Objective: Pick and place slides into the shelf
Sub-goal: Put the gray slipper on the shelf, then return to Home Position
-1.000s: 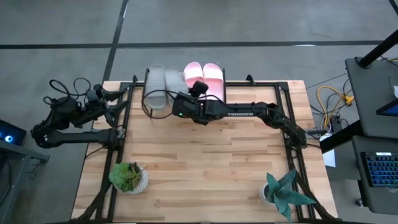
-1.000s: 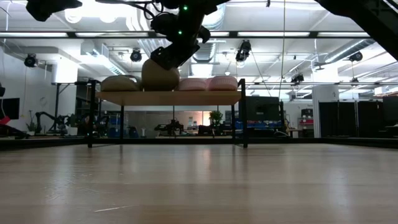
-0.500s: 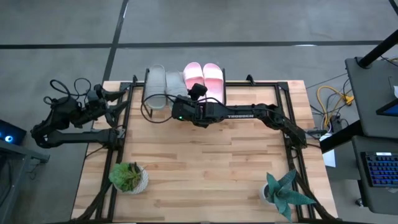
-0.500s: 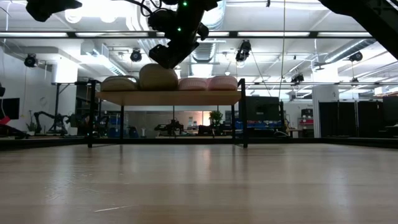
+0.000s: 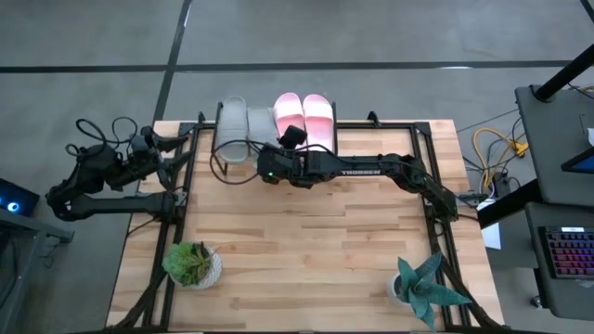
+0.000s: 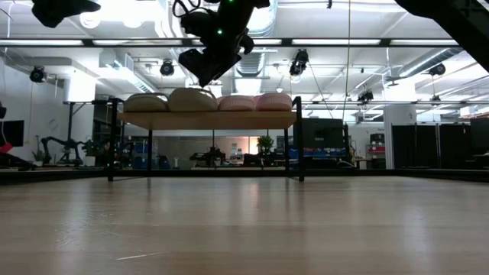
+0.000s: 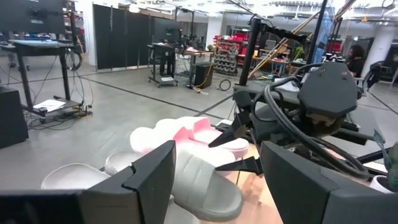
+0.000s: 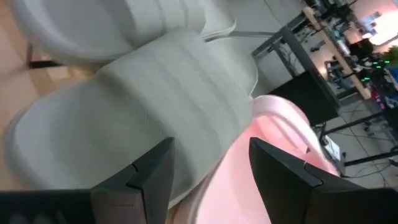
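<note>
Shelf, far edge of surface: 2 grey slides, 2 pink slides. Right tool released above grey slides; left tool released, far left.

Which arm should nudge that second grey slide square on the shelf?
Right. Its end effector hangs open just above the grey slide on the shelf. The left end effector waits at the table's left edge.

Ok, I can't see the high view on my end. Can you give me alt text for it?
All four slides sit in a row on the shelf at the table's far edge: two grey slides on the left, two pink slides on the right. The right claw hovers open near the grey pair, holding nothing. The left arm waits at the table's left edge.
</note>
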### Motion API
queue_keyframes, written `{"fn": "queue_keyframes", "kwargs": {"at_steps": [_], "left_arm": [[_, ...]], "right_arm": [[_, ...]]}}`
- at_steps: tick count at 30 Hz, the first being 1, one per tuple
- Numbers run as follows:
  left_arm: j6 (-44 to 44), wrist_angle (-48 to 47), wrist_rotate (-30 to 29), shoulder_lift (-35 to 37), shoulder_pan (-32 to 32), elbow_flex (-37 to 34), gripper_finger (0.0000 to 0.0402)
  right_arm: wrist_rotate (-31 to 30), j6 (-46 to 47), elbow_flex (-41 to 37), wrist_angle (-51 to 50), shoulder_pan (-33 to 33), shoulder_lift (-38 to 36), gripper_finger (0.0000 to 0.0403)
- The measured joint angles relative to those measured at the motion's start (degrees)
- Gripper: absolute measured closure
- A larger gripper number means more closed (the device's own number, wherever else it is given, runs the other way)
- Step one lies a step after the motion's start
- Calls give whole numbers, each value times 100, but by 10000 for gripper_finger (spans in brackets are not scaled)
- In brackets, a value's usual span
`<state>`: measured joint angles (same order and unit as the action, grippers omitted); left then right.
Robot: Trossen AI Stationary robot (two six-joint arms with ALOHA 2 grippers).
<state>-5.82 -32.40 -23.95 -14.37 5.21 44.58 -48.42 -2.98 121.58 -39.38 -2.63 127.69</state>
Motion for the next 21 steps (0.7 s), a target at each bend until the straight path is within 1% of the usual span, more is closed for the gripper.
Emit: {"fn": "queue_keyframes", "kwargs": {"at_steps": [4,7,10,12,14,16,19,21], "left_arm": [[0,-2,182,0,0,0,182],[0,-7,317,0,0,0,182],[6,-6,653,-1,0,0,182],[19,-4,988,-19,0,2,182],[18,-7,1303,-32,0,-4,182],[20,120,1521,-71,-2,-82,182],[54,309,1745,-165,-2,-324,182],[77,523,1790,-255,-2,-436,182]], "right_arm": [[85,-7,0,-102,2,-63,206],[87,-220,1,-55,32,-173,206],[105,-557,9,-2,84,-249,206],[290,-776,9,17,128,-277,206],[701,-837,9,68,176,-331,206],[1316,-756,7,171,222,-416,206],[2465,-604,7,376,274,-641,206],[3298,-416,7,512,313,-847,206]]}}
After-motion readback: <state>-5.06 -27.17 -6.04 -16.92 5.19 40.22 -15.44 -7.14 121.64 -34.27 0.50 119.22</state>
